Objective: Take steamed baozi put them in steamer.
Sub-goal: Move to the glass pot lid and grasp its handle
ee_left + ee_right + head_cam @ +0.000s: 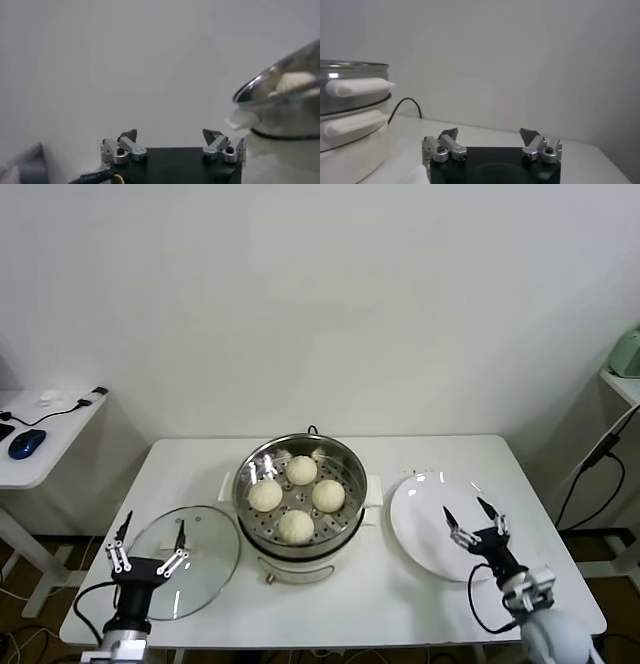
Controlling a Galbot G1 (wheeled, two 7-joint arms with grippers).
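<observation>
Several cream-white baozi lie on the perforated tray inside the steel steamer at the table's middle: one at the back, one at the left, one at the right and one at the front. My left gripper is open and empty above the glass lid, left of the steamer. My right gripper is open and empty over the white plate, right of the steamer. The steamer's rim with a baozi shows in the left wrist view, and its side handle in the right wrist view.
A round glass lid lies flat at the front left of the table. A bare white plate lies at the right. A side desk with a blue mouse stands at the far left. Cables hang beyond the table's right edge.
</observation>
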